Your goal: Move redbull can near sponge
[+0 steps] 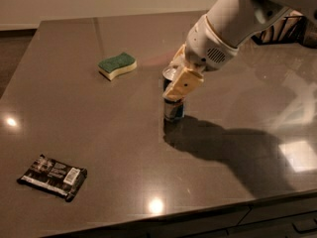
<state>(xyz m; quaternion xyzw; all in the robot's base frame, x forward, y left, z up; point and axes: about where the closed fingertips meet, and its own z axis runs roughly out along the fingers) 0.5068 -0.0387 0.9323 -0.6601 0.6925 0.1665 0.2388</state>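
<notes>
White arm, vented wrist, tan fingers around the redbull can

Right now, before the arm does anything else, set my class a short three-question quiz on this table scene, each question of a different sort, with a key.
1. True or false: the redbull can stands upright on the table, apart from the sponge.
2. Where is the gripper? A) over the sponge B) closed on the can's upper part C) resting on bare table
3. Fill in: the flat black thing near the table's front-left corner is a snack ____.
Key: 1 true; 2 B; 3 wrapper.
</notes>
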